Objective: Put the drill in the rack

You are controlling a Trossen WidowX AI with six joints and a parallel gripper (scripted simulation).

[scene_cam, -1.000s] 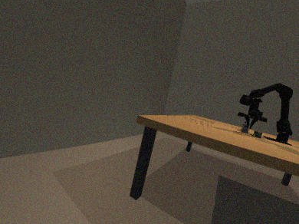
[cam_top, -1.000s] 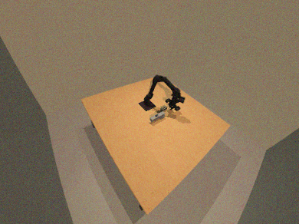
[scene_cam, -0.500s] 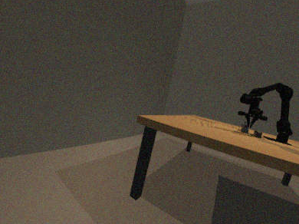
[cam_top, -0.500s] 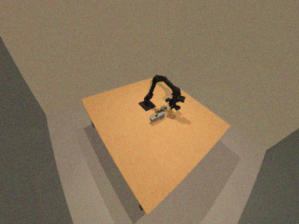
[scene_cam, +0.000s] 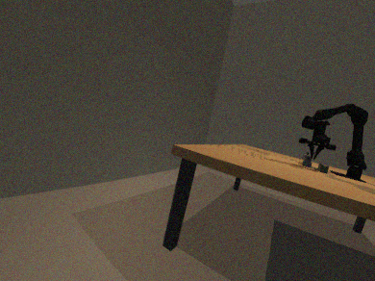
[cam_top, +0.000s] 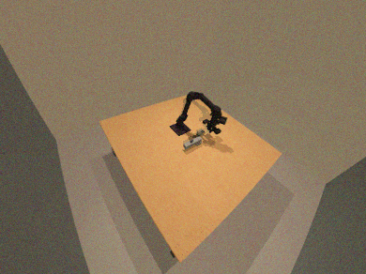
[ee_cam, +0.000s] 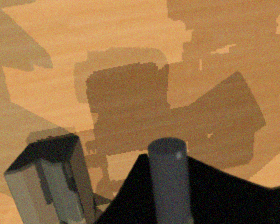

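Observation:
My gripper [scene_cam: 313, 157] [ee_cam: 156, 159] is shut on a slim grey cylinder, the drill [ee_cam: 172, 192], which stands up between the black fingers in the wrist view. The drill is too small to make out in the top and exterior views. The gripper points down over the table, its tips close to two small blocks. A light grey block [cam_top: 192, 144] [scene_cam: 307, 161] has a dark spot on top. A smaller greenish-grey block [cam_top: 199, 132] [scene_cam: 323, 167] sits nearer the arm's base. The wrist view shows a grooved block [ee_cam: 52, 187] at the lower left. I cannot tell which block is the rack, or make out the key.
The wooden table [cam_top: 188, 197] [scene_cam: 231, 161] carries the arm on a dark base plate [cam_top: 179, 129]. The arm's shadows fall across the wood around the blocks. The table's far edge runs behind the arm in the top view.

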